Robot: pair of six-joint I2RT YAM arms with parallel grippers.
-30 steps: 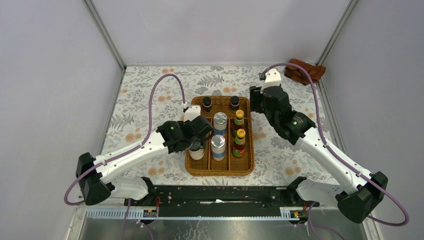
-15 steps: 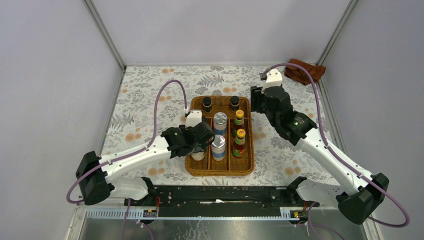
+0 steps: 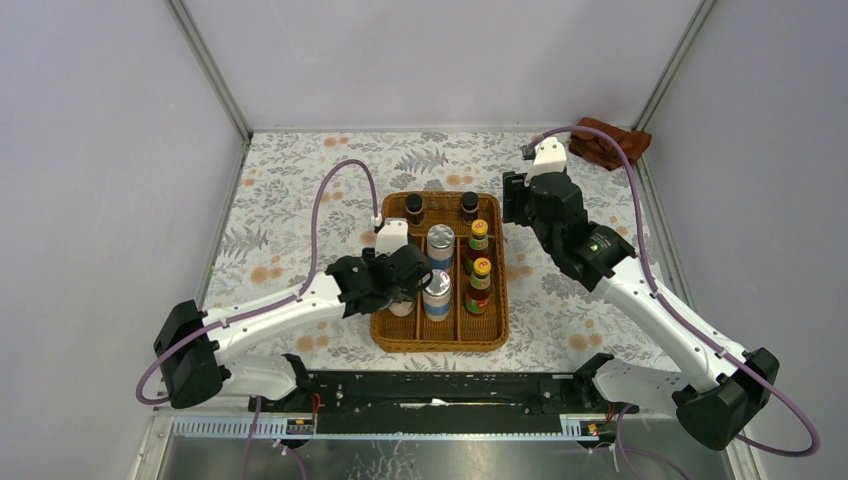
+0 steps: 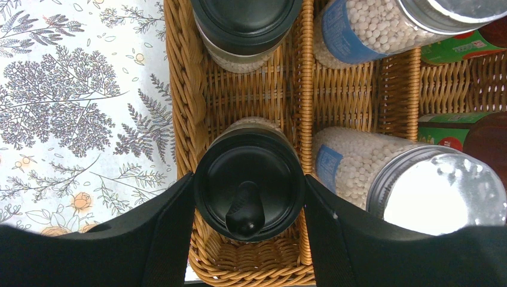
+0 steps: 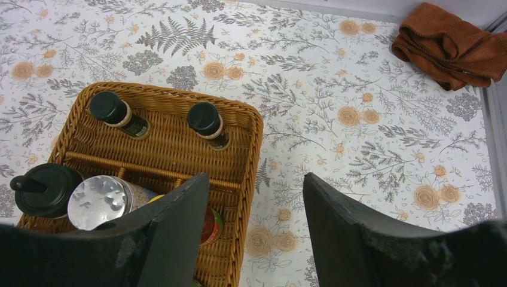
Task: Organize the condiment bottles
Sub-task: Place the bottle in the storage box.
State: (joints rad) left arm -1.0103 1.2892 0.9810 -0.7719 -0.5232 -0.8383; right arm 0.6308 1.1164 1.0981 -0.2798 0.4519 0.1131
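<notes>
- Since a second ago, the left arm (image 3: 270,312) has been sliding right and a little farther over the tray. The right arm (image 3: 640,290) is sitting almost where it was.
- The left gripper (image 4: 249,185) is clenching the near clear black-lidded jar (image 4: 263,158), with one dark finger (image 4: 173,215) pressing each side of the lid.
- That jar is standing upright in the near-left compartment of the brown woven wicker tray with dividers (image 5: 173,94). The second black-lidded jar (image 4: 245,24) is sitting just beyond it.
- The left arm is reaching low and diagonally from its base, its wrist pointing down at a slant.
- The right gripper (image 5: 256,179) is hanging released with its fingers spread on nothing, above the tray's far right corner and the floral-printed table (image 5: 359,149).
- Two silver-lidded blue-labelled shakers (image 4: 412,191) (image 4: 370,30) are filling the middle lane.
- Two red yellow-capped sauce bottles (image 3: 478,285) (image 3: 479,240) are occupying the right lane.
- Two tiny dark black-capped bottles (image 5: 116,113) (image 5: 207,124) are standing in the far strip.
- The rust-brown crumpled cloth (image 5: 454,45) is lying well apart, at the far right corner.
- The lid is hiding the gripped jar's base, so I cannot tell whether it is touching the tray floor.
- The left wrist view is cropping the sauce bottles, and the right fingers are masking them.
</notes>
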